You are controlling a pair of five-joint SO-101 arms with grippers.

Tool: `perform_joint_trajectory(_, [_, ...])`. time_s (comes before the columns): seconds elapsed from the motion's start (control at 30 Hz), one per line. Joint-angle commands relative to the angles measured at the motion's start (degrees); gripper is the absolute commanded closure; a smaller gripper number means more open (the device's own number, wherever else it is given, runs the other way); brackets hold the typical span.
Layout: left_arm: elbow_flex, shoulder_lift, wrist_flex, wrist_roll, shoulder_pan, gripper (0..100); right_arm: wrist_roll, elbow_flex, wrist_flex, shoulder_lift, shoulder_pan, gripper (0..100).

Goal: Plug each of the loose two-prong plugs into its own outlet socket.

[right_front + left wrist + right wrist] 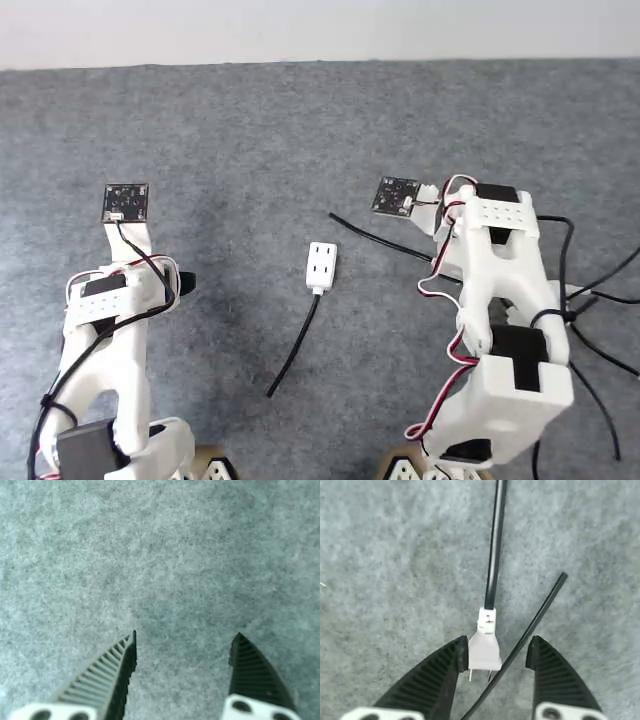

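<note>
A: Biggest first?
B: Grey mat [230,130] covering the whole table. In the high view the right arm [505,290] is bent over the mat's right side and the left arm [100,340] is on the left side.

A: Left gripper?
B: Left gripper [186,634] is spread wide, nothing in it, bare mat under it.

A: Right one?
B: Right gripper [498,639] is spread too, gripping nothing. The plug sits in the gap.

A: Outlet?
B: White outlet socket block [320,266] lies flat mid-table between the arms, apart from both. A black lead [298,345] trails from it toward the near edge and its end lies loose on the mat.

A: Plug, exactly?
B: White two-prong plug [484,652] lies on the mat between the right jaws, just beside one finger. Can't tell if it touches. The prongs point toward the gripper's base. A thick black cord [494,545] runs straight away from the plug.

A: Anything smaller?
B: A thin black cord [535,620] slants through the same gap, passing right by the plug's prong end, and its cut end rests on the mat.
</note>
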Motion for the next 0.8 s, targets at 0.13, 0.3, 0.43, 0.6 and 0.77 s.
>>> perform_joint_trajectory(0.13, [-2.4, 0.0, -1.0, -0.4, -0.3, 72, -2.6, -4.5, -5.9, 4.0, -1.6, 82.9])
perform_joint_trajectory(0.3, [-2.4, 0.0, -1.0, -0.4, -0.3, 72, -2.8, -6.3, -6.8, 7.9, -1.8, 82.8])
perform_joint_trajectory(0.43, [-2.4, 0.0, -1.0, -0.4, -0.3, 72, -2.8, -7.7, -6.7, 9.8, -1.7, 82.8])
perform_joint_trajectory(0.6, [-2.4, 0.0, -1.0, -0.4, -0.3, 72, -2.8, -7.8, -8.7, 11.6, -1.5, 83.5])
perform_joint_trajectory(0.77, [-2.4, 0.0, -1.0, -0.4, -0.3, 72, -2.8, -7.8, -9.5, 11.7, -1.6, 97.5])
